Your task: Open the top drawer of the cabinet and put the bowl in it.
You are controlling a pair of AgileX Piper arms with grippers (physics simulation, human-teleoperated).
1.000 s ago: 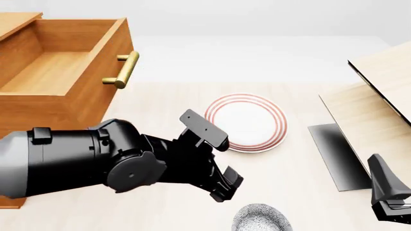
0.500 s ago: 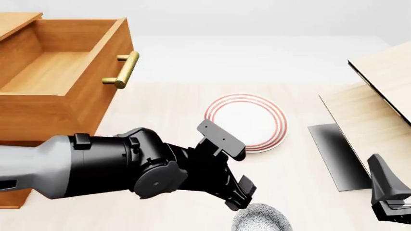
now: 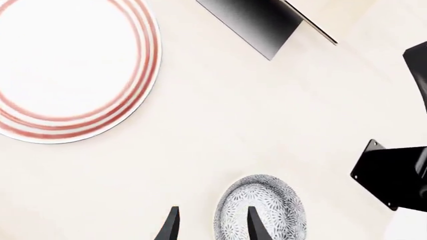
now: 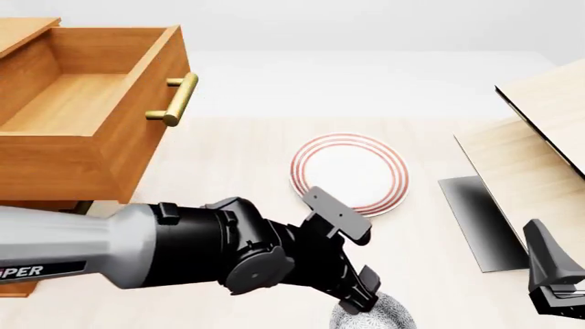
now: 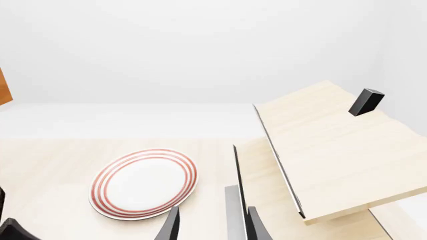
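Top orange-brown wooden drawer [image 4: 68,103] stands pulled out; bowl transfer remains. Left pincer [image 3: 210,227] spread narrowly, empty, one finger over the rim of the small blue-grey speckled bowl [image 3: 270,212] on the desk [image 3: 220,125]. Right pincer [image 5: 210,225] idle, likewise parted.

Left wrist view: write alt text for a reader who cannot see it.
The left tool, open, hangs over the speckled bowl, one fingertip over the bowl and the other beside it. A red-ringed plate lies farther off on the pale table.

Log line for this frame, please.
top drawer: open, bowl not in it | left hand: open, straddling bowl rim | right hand: idle
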